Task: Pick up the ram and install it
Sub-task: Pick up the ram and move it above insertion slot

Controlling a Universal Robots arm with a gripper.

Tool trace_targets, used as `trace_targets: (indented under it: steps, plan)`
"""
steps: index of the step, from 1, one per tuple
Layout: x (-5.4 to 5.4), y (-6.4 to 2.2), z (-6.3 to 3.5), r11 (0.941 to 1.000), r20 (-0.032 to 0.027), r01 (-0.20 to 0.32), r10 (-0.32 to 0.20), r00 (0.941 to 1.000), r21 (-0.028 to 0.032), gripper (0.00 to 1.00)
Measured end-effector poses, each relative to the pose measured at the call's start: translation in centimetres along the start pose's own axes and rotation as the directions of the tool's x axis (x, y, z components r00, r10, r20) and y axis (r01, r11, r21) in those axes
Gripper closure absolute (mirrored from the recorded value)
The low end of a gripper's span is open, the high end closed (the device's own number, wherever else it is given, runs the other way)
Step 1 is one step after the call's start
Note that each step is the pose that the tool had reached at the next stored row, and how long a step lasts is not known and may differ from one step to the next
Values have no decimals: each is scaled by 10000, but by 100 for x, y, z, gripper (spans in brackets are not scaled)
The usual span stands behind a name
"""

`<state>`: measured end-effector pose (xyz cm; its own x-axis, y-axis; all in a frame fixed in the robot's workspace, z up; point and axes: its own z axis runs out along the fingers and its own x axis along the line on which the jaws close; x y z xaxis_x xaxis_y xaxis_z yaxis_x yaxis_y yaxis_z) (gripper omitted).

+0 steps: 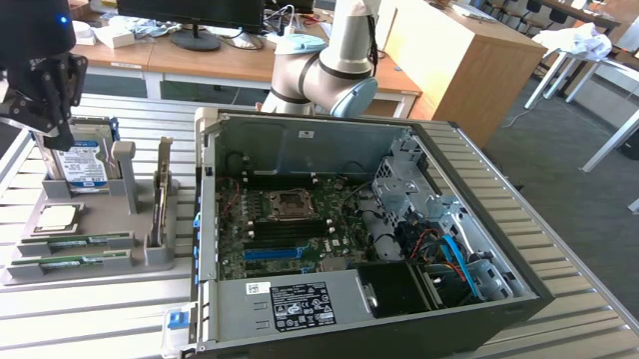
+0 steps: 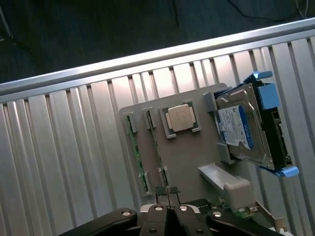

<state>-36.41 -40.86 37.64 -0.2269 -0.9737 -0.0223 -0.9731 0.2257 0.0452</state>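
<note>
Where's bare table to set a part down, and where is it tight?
Free: bare slats between the grey holder and the table's near edge, and the strip at the exterior view's right of the computer case. Tight: the holder-to-case gap.

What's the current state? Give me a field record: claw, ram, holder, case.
claw: shut, holding nothing, above the holder
ram sticks: two, side by side in holder slots, not yet picked up
holder: gray, on the slatted metal table, at the exterior view's left of the case
processor chip: in its recess on the holder
hard drive: standing on edge at the holder's end
PC case: side open, motherboard exposed
</note>
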Motion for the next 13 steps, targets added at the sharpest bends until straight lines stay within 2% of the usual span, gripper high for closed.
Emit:
trace_targets:
  steps: [4, 7, 10, 13]
  plan:
    - [0, 0, 0, 9978, -30, 659, -659, 9978, -18, 90]
    - [0, 0, 1, 9931, -51, 1170, -1170, 9931, -33, 90]
    - [0, 0, 0, 9858, -74, 1676, -1676, 9858, -50, 90]
    - [0, 0, 0, 9756, -95, 2196, -2196, 9755, -69, 90]
